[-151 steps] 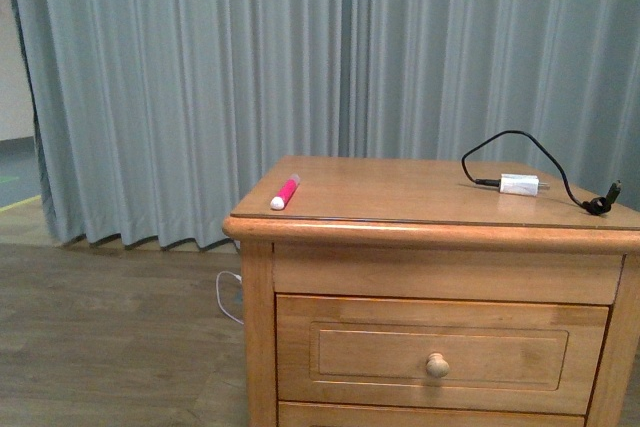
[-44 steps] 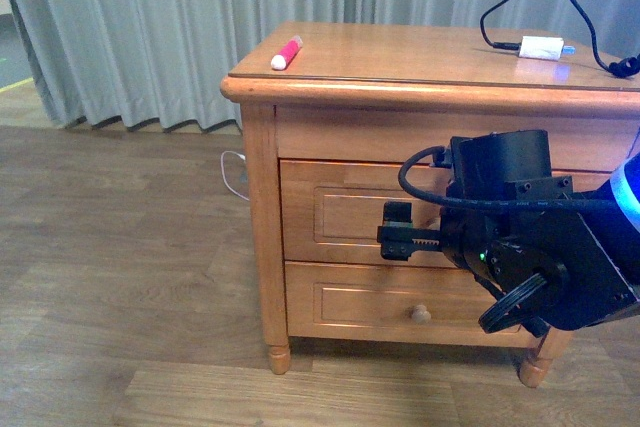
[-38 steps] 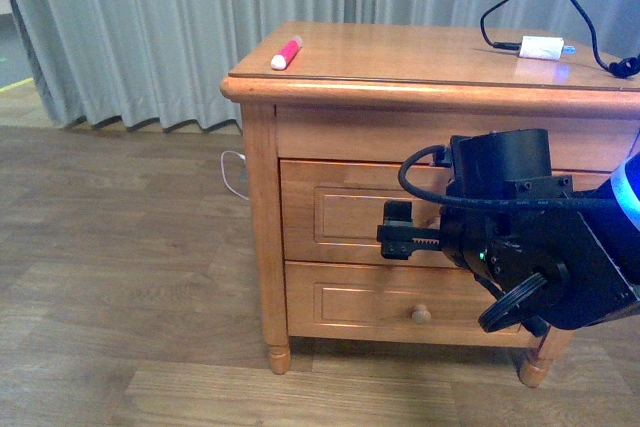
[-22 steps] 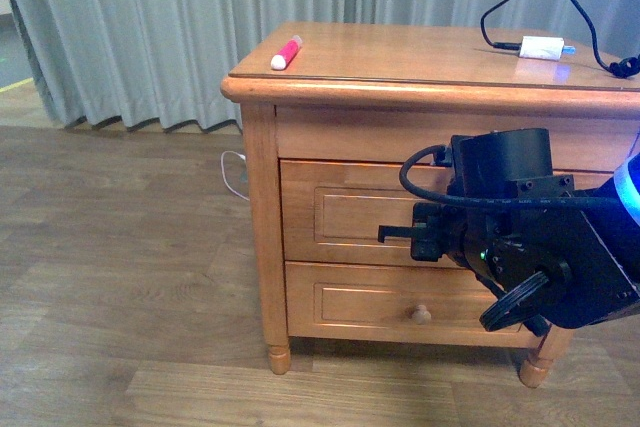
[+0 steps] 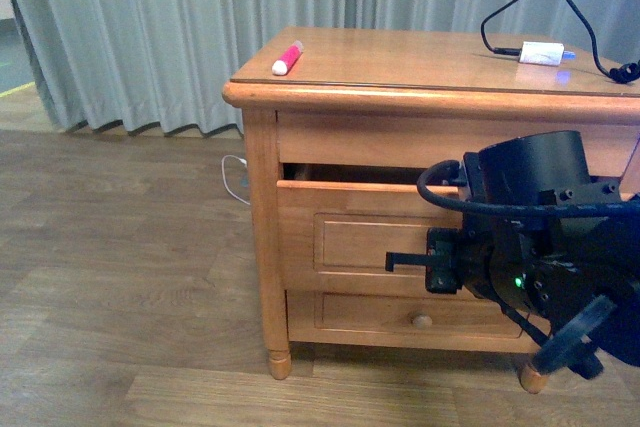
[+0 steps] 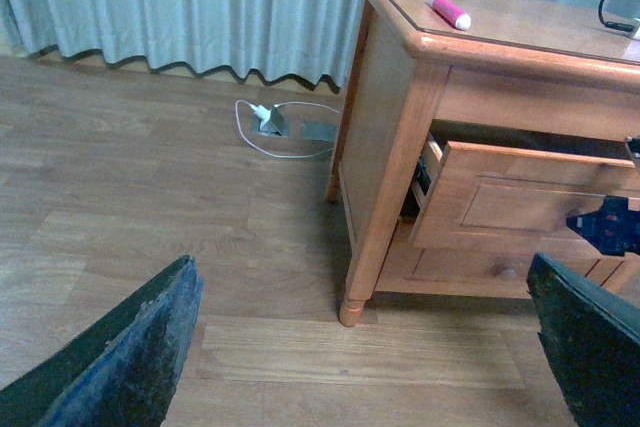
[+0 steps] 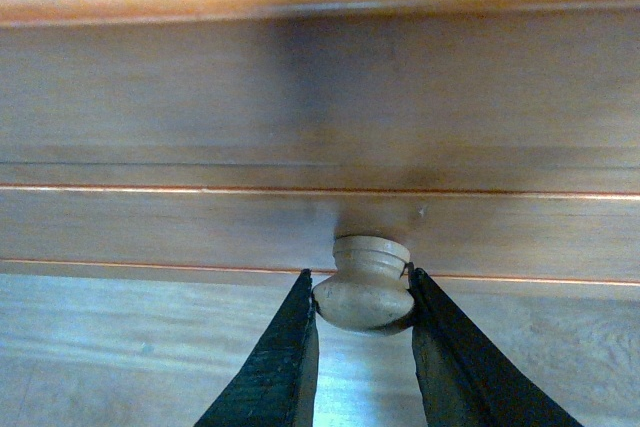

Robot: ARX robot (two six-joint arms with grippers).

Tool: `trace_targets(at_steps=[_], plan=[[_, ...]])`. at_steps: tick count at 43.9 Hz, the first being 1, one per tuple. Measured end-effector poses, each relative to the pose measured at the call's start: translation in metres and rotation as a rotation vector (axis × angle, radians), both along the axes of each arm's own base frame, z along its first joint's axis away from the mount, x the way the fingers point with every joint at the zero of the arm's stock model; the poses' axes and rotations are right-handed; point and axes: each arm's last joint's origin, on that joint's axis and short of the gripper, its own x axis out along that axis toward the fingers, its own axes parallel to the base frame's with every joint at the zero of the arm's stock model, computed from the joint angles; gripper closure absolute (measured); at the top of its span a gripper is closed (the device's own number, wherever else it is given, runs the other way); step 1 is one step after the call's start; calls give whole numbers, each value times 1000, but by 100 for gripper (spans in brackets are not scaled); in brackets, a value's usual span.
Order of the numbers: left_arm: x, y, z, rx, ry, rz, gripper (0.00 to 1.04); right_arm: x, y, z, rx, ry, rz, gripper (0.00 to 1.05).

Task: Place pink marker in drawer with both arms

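The pink marker [image 5: 287,57] lies on the nightstand top near its left front corner; it also shows in the left wrist view [image 6: 448,9]. The upper drawer [image 5: 350,237] is pulled partly out, with a dark gap above its front, and shows in the left wrist view [image 6: 520,202] too. My right gripper [image 5: 405,262] is shut on the drawer's round pale knob [image 7: 363,285], one finger on each side [image 7: 363,299]. The knob is hidden behind the arm in the front view. My left gripper [image 6: 362,277] is open and empty, above the floor left of the nightstand.
A white charger plug with black cable [image 5: 541,53] lies at the back right of the top. The lower drawer is shut, its knob [image 5: 422,321] showing. Grey curtains [image 5: 150,27] hang behind. A white cable and floor socket [image 6: 270,122] lie beside the nightstand.
The upper drawer has slid outward with the knob held in my right gripper. The right arm has drawn back and a little lower. The marker has not moved.
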Motion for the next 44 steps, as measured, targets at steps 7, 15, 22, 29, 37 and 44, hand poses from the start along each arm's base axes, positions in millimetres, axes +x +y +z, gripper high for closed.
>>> trace_targets(at_steps=[7,15,22,29,37,44], plan=[[0,0,0,0,0,0,6,-38,1,3,3,58,26,83],[0,0,0,0,0,0,6,-79,4,4,-11,97,62,83],[0,0,0,0,0,0,6,-98,3,6,8,96,64,52],[0,0,0,0,0,0,6,-112,1,20,33,76,65,32],[0,0,0,0,0,0,6,-137,-8,50,72,33,65,8],[0,0,0,0,0,0,6,-161,-18,93,99,-34,69,8]])
